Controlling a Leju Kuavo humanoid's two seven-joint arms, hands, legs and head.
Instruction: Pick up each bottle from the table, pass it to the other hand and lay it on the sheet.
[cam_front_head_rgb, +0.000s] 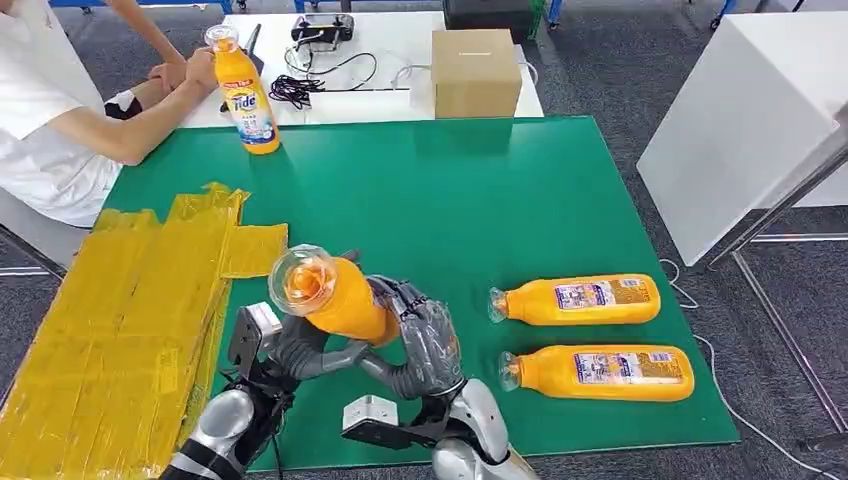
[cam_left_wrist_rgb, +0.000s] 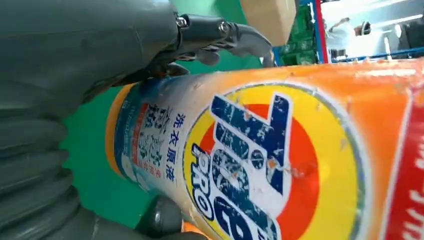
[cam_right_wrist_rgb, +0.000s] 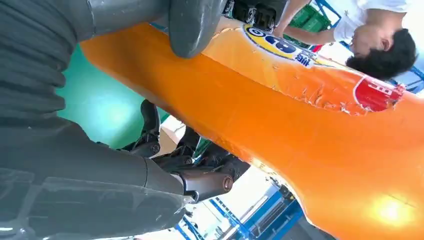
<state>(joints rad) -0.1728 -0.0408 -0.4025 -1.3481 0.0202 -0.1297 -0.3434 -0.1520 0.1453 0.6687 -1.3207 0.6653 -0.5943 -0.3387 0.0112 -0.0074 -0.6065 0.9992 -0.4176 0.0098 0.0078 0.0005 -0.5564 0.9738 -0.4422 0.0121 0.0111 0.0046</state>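
Green matting covers the bench (cam_front_head_rgb: 560, 190); above its near edge, both the left hand (cam_front_head_rgb: 300, 352) and right hand (cam_front_head_rgb: 425, 340) grip 1 orange bottle (cam_front_head_rgb: 335, 292). 2 more bottles (cam_front_head_rgb: 580, 300) lie right, a yellow sheet (cam_front_head_rgb: 130, 320) left.

Orange bottle (cam_right_wrist_rgb: 280, 145) in right hand (cam_right_wrist_rgb: 100, 165) (person (cam_right_wrist_rgb: 370, 35) beyond)

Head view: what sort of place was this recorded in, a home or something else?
Most likely a robot lab or test workspace, not a home. A green mat covers the work table, a black controller with cables lies on the white table behind, and grey carpet runs between white benches. A seated person steadies an upright orange bottle.
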